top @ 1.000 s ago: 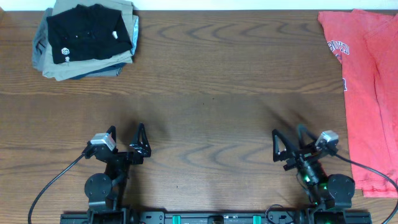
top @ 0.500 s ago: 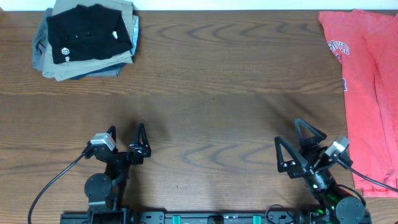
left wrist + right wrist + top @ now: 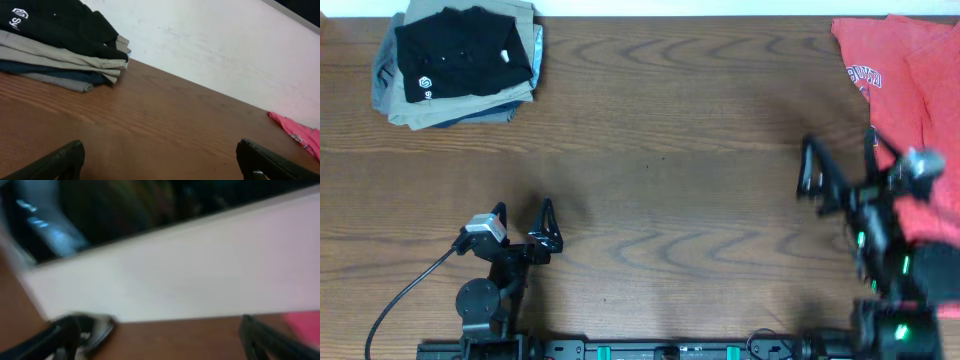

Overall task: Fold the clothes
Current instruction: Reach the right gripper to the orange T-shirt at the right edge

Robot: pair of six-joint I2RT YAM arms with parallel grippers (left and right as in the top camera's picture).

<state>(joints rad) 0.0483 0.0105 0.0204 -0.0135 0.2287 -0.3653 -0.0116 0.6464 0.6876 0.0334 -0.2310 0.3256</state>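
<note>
The clothes, a coral-red T-shirt (image 3: pixel 902 90) with white lettering, lie spread along the table's right edge, partly off frame. The shirt shows as a pink strip (image 3: pixel 300 133) in the left wrist view and as a blurred red patch (image 3: pixel 303 323) in the right wrist view. My right gripper (image 3: pixel 839 138) is raised and open just left of the shirt, with nothing between its fingers, and its arm covers the shirt's lower part. In the right wrist view, the right gripper (image 3: pixel 160 336) is blurred. Near the front left, my left gripper (image 3: pixel 524 206) rests open and empty, shown low over bare wood (image 3: pixel 160 161).
A stack of folded garments (image 3: pixel 460 60), black shirt with a small white logo on top of grey and khaki ones, sits at the far left corner, also seen as the stack (image 3: pixel 55 45). A white wall (image 3: pixel 225 45) runs behind the wooden table (image 3: pixel 660 150).
The right arm has risen and swung away from the front edge toward the far right, its gripper now beside the red shirt. The left arm has not moved.
</note>
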